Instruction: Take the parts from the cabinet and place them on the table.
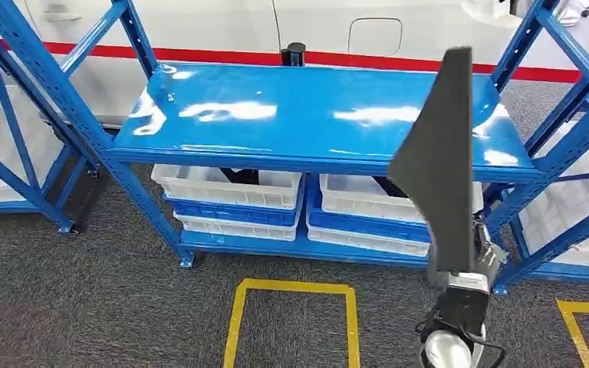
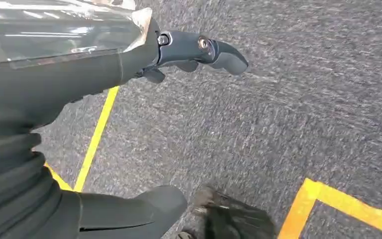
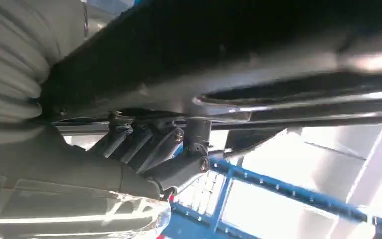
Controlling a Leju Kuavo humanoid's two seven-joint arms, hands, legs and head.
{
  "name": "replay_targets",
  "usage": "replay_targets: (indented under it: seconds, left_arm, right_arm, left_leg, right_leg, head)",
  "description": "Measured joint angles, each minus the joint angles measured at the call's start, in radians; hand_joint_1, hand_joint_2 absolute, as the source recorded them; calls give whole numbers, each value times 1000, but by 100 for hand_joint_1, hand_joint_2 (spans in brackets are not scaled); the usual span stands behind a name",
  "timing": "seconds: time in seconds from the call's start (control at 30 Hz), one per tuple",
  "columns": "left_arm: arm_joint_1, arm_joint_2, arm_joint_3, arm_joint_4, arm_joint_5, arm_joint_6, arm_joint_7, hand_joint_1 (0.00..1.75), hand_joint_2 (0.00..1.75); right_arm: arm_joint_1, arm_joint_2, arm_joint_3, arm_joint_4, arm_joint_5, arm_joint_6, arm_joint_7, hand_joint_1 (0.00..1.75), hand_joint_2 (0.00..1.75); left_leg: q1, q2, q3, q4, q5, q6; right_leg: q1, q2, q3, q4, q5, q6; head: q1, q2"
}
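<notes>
One tall black panel part (image 1: 439, 165) stands upright, gripped by my right hand (image 1: 468, 264); left hand (image 2: 179, 55) hangs empty, fingers apart; it could clip the blue shelf (image 1: 276, 115)

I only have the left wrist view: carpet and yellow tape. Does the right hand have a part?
Observer: Yes. In the head view the right hand holds a dark flat part upright.
Operator: What's ahead of it?
Observer: A blue rack; its glossy top shelf is bare.
Operator: Anything lower down?
Observer: White bins on blue ones, on the bottom shelf.
Operator: Is the grip firm?
Observer: The right wrist view shows fingers curled against the part's underside.
</notes>
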Motion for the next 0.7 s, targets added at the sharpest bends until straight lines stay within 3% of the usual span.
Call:
replay_targets:
  seconds: [0.03,0.07,0.13,0.17,0.2,0.27,0.3,0.33,0.37,0.4,0.43,0.47,0.5,0.53,0.57,0.6,0.63,0.7]
  left_arm:
    - [-2,4,-5,1,-12,-3,0,0,175]
    - [-3,8,-10,2,-22,-6,0,0,175]
    - [-9,17,-29,5,-46,-10,5,0,175]
    - [-14,22,-37,6,-55,-10,8,0,175]
    - [-18,25,-46,10,-59,-10,13,0,175]
    - [-24,27,-54,15,-64,-8,16,0,175]
    - [-26,27,-59,16,-64,-8,18,0,175]
    - [-28,27,-63,19,-64,-8,18,0,175]
    - [-31,28,-66,22,-65,-8,18,0,175]
    - [-33,29,-71,22,-65,-7,18,0,175]
    - [-32,30,-72,24,-66,-7,19,0,175]
    - [-33,30,-75,28,-70,-7,19,0,175]
    - [-33,31,-77,32,-72,-6,19,0,175]
    - [-33,31,-80,34,-73,-6,18,0,175]
    - [-34,32,-85,38,-73,-5,17,0,175]
    - [-35,32,-89,40,-74,-4,17,0,175]
    - [-37,32,-95,46,-80,-1,21,0,175]
    - [-42,33,-110,52,-95,-2,62,0,175]
  right_arm:
    - [0,-5,-18,0,-8,5,-1,175,175]
    - [1,-10,-34,-1,-13,6,-1,175,175]
    - [10,-16,-69,-7,-26,6,-8,175,175]
    - [17,-18,-86,-15,-31,5,-14,175,175]
    - [22,-21,-99,-21,-34,5,-19,175,175]
    - [28,-23,-114,-27,-37,5,-23,175,175]
    - [33,-24,-121,-32,-38,5,-25,175,175]
    - [37,-25,-126,-35,-39,5,-25,175,175]
    - [38,-26,-131,-35,-39,5,-26,175,175]
    - [38,-27,-134,-36,-39,5,-26,175,175]
    - [38,-29,-138,-37,-39,5,-26,175,175]
    - [39,-30,-142,-37,-41,5,-27,175,175]
    - [42,-31,-145,-36,-48,5,-30,175,175]
    - [43,-32,-147,-35,-55,6,-34,175,175]
    - [42,-33,-149,-34,-64,10,-39,175,175]
    - [40,-34,-149,-33,-69,16,-41,175,175]
    - [34,-34,-149,-31,-67,22,-45,175,175]
    - [16,-32,-144,-28,-31,41,-28,175,175]
  left_leg:
    - [3,0,15,-3,16,-1]
    - [5,1,51,-46,45,0]
    - [8,-1,175,-234,107,7]
    - [7,-5,211,-296,91,14]
    - [3,-5,213,-301,98,19]
    - [-6,-3,203,-302,101,27]
    - [-9,-2,200,-304,107,37]
    - [2,3,190,-319,124,53]
    - [0,8,182,-319,132,60]
    - [0,9,170,-319,139,68]
    - [0,10,159,-319,148,68]
    - [-2,11,146,-319,157,69]
    - [-2,12,133,-318,167,68]
    - [-2,13,123,-318,174,67]
    - [-2,14,117,-317,182,65]
    - [-2,14,108,-316,189,62]
    - [-1,13,100,-315,197,58]
    - [-10,13,88,-306,207,46]
  right_leg:
    - [0,0,-11,4,4,4]
    - [0,0,-19,9,7,5]
    - [-1,1,-31,22,10,10]
    - [0,0,-37,26,12,14]
    - [6,0,-42,28,18,22]
    - [2,0,-46,26,29,39]
    - [1,1,-46,22,35,48]
    - [6,2,-53,29,31,54]
    - [1,3,-73,50,5,50]
    - [3,4,-94,104,-41,40]
    - [3,4,-120,179,-86,35]
    - [3,4,-146,261,-125,34]
    - [2,4,-160,324,-142,39]
    - [1,4,-152,337,-137,47]
    - [0,3,-125,308,-115,58]
    - [-2,3,-84,252,-87,68]
    - [-4,3,-19,154,-58,76]
    - [1,6,88,-10,-60,68]
  head:
    - [-1,0]
    - [0,0]
    - [-1,0]
    - [-1,0]
    - [2,0]
    - [-1,0]
    - [0,0]
    - [1,0]
    - [0,0]
    - [6,0]
    - [8,0]
    - [6,0]
    - [10,0]
    - [8,0]
    - [10,0]
    - [10,0]
    - [10,0]
    - [11,0]
